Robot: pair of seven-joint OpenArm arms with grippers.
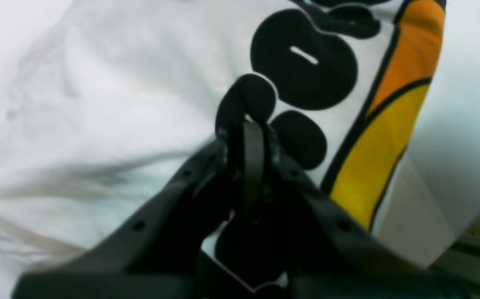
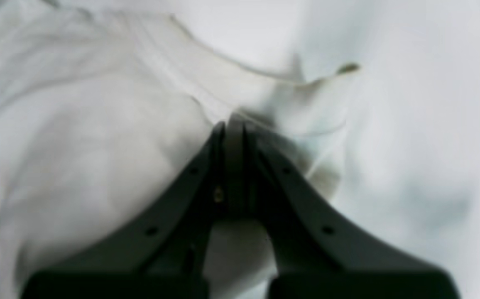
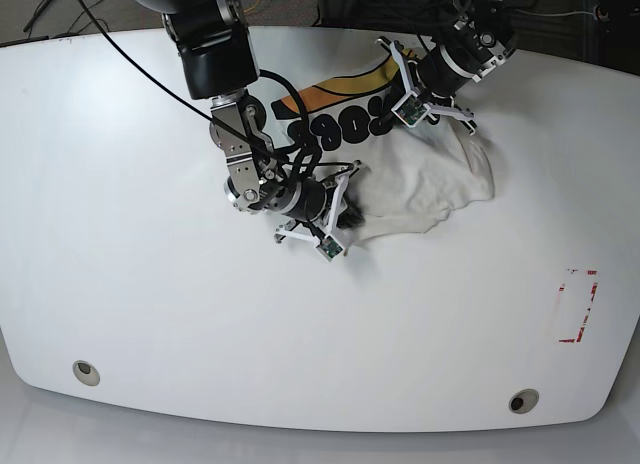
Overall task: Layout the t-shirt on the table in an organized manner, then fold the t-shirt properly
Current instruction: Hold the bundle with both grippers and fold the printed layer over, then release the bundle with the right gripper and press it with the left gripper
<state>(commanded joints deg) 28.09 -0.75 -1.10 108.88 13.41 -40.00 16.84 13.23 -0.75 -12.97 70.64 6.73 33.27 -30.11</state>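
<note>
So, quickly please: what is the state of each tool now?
Left tool: closed, pinching the t-shirt at the black print.
Right tool: closed on the t-shirt's plain fabric.

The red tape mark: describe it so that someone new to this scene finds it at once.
On the white table, look near the base view's right edge, well clear of the crumpled t-shirt. The red tape mark is a small upright rectangle outline, the only red thing there, unlike the two round metal grommets.

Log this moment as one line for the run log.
phase: layout | off-white printed cotton t-shirt: bunched on glossy white table | left gripper: shut on print area | right gripper: shut on plain edge
</note>
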